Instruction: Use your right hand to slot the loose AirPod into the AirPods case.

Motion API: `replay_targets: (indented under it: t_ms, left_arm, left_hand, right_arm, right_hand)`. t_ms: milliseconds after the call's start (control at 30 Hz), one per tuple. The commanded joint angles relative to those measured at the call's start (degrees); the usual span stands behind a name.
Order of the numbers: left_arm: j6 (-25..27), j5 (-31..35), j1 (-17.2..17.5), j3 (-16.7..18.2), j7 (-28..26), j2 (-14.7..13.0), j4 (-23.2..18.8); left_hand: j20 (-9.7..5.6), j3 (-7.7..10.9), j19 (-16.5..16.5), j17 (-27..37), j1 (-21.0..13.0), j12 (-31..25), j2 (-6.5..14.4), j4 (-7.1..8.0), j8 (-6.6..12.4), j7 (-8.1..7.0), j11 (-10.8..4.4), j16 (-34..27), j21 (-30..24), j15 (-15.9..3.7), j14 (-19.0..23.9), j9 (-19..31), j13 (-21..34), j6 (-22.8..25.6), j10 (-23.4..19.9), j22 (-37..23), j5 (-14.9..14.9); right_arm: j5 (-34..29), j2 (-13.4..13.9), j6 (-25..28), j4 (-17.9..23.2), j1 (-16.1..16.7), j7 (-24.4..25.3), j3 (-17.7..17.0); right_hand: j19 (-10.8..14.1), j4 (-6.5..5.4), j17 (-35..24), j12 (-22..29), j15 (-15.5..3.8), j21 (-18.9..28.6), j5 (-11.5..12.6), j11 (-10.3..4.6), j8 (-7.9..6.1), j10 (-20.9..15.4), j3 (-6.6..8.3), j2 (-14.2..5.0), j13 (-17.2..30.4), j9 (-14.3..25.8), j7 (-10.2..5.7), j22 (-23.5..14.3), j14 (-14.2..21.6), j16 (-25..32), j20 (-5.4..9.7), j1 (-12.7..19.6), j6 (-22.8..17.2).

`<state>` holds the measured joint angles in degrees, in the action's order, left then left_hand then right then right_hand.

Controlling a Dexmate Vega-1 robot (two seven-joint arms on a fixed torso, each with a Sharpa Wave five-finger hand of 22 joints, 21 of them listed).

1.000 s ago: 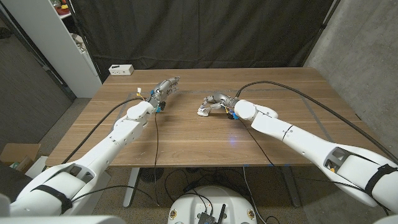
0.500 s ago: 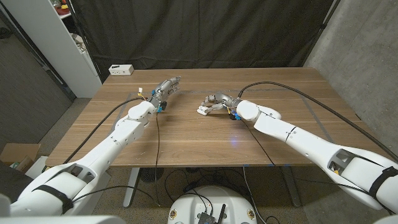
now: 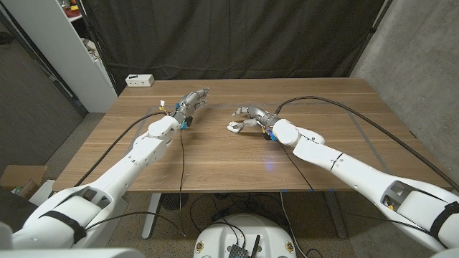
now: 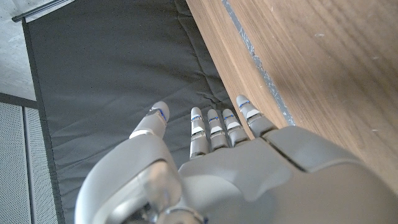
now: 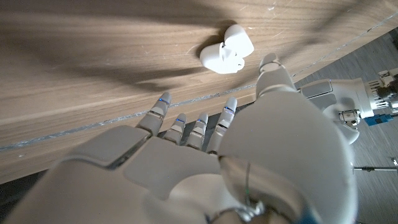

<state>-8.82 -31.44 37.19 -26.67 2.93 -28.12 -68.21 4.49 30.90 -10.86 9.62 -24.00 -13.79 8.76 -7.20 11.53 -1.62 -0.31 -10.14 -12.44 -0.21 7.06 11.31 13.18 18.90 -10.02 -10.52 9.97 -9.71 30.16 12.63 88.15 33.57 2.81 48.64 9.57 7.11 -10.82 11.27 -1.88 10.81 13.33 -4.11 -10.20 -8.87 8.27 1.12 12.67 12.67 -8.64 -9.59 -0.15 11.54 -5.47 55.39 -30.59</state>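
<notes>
AirPods case (image 5: 227, 49) lies just beyond right hand (image 5: 205, 155) fingertips (image 5: 268, 62) — untouched.

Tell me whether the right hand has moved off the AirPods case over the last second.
Yes. In the head view the right hand has lifted and opened, drawing slightly back from the AirPods case, which stays put on the table.

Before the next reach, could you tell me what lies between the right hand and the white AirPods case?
Only bare wooden table separates the right hand from the white open AirPods case, per the right wrist view.
</notes>
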Motion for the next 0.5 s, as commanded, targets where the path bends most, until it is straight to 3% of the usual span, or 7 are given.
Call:
replay_targets:
  t_ms: [33, 500]
  left_arm:
    - [-0.17, -0.19, -1.08, -0.08, 2.33, -0.42, 1.59]
    - [1.56, 0.10, -1.41, -0.24, 2.92, -1.80, -0.06]
  left_hand:
    - [-0.02, 0.10, -0.08, 0.07, -0.23, -0.06, 0.06, -0.35, -0.27, -0.39, -0.17, -0.13, 0.14, 0.09, -0.10, 0.27, 0.13, 0.24, -0.76, -0.20, 0.20]
    - [0.02, 0.13, -0.10, 0.07, -0.29, -0.07, 0.06, -0.40, -0.21, -0.53, -0.26, -0.13, 0.15, -0.05, -0.10, 0.28, 0.14, 0.34, -0.82, -0.20, 0.21]
  right_arm:
    - [-2.13, -2.71, 2.38, 0.48, 3.24, 6.80, -0.53]
    - [-2.07, -3.53, 7.60, 3.25, 5.53, 9.45, -0.43]
  right_hand:
    - [0.38, -0.06, -0.08, 0.29, -3.19, 0.04, 0.44, 0.58, -0.20, 0.33, -0.30, 0.35, 0.28, 0.18, 0.59, -0.06, 0.03, -0.05, -0.11, -0.69, 0.73]
    - [-0.46, 0.43, -0.04, 0.28, -3.18, -0.31, 1.07, 1.09, -0.41, 1.04, -0.28, 0.94, 0.35, 0.28, 0.70, -0.06, -0.50, -0.28, -0.29, -0.41, 2.23]
